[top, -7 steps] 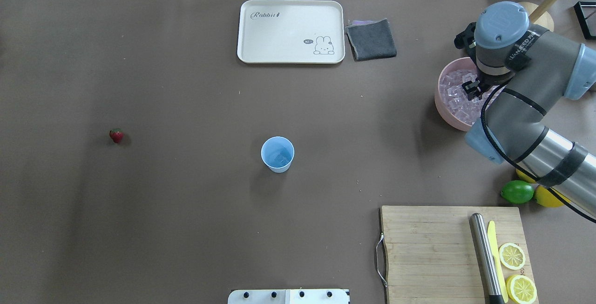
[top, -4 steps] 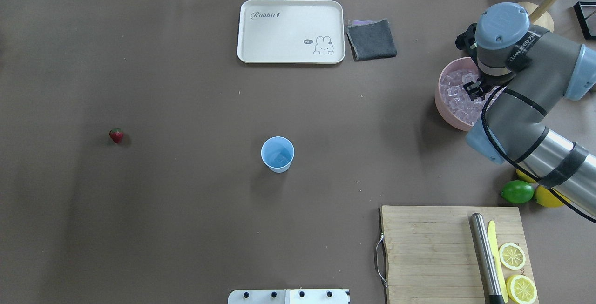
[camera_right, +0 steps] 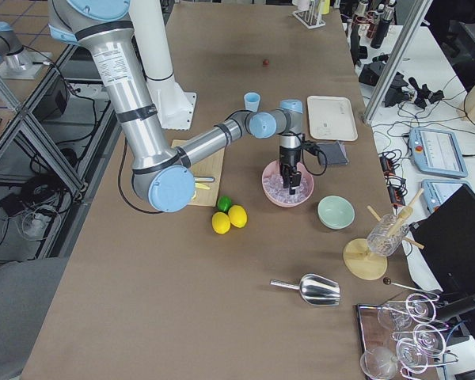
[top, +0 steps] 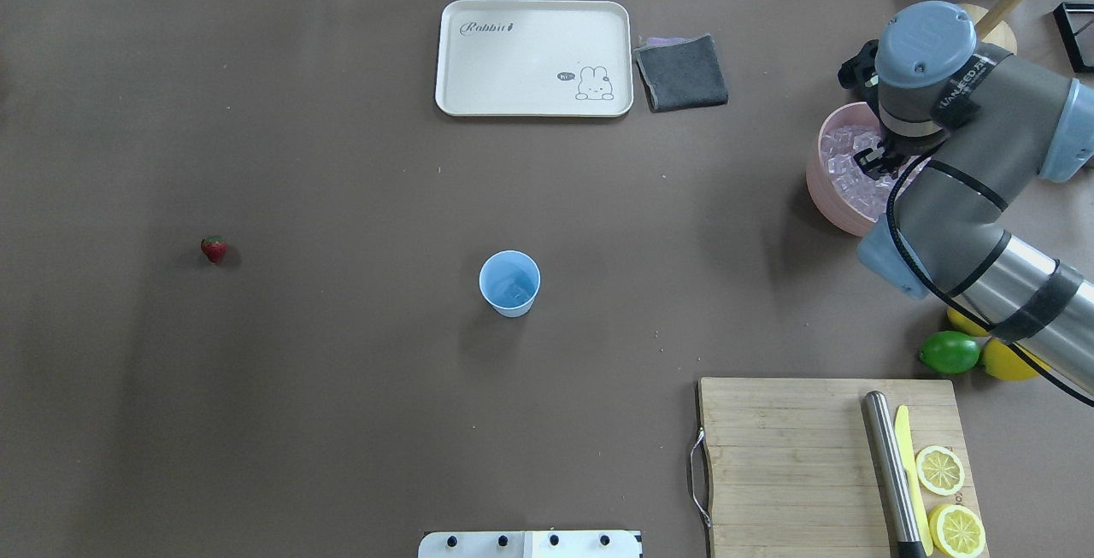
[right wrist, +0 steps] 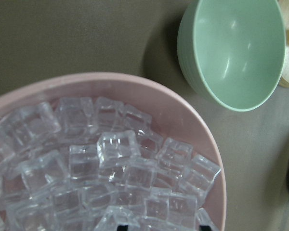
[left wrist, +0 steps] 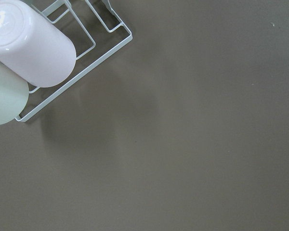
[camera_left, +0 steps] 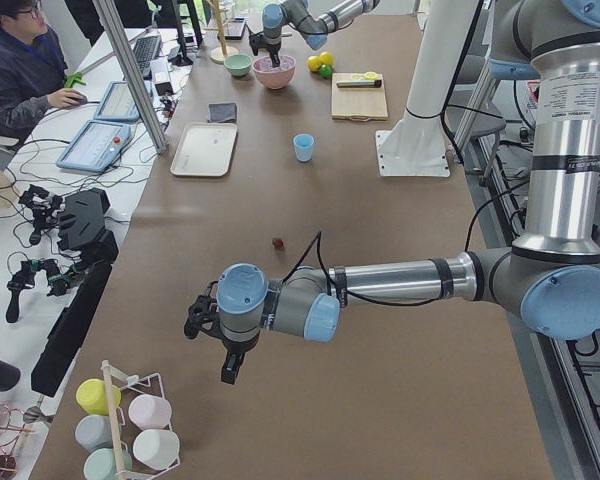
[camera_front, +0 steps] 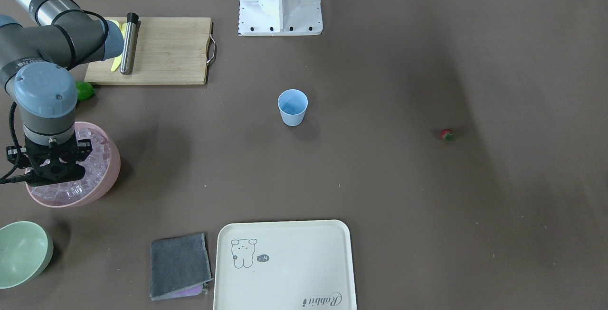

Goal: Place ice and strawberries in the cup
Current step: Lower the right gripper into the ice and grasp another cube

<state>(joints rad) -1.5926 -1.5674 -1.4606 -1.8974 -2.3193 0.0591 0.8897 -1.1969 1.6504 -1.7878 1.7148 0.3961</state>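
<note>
Plainly, the right gripper [top: 875, 159] hangs at a tilt into the pink bowl [top: 819, 195] at the far right, its tips buried among the ice [right wrist: 115, 159], since cubes have to be plucked from above. Whether it has clenched on one I cannot tell. The cup [top: 509, 283] waits in the middle, seemingly with a cube inside, and the strawberry [top: 214, 248] lies well to its left. The left gripper [camera_left: 230, 368] idles beyond the strawberry, its state unreadable. Since a second ago the right gripper has kept its depth in the bowl, which looks nudged slightly right. Cup and strawberry have not moved.
</note>
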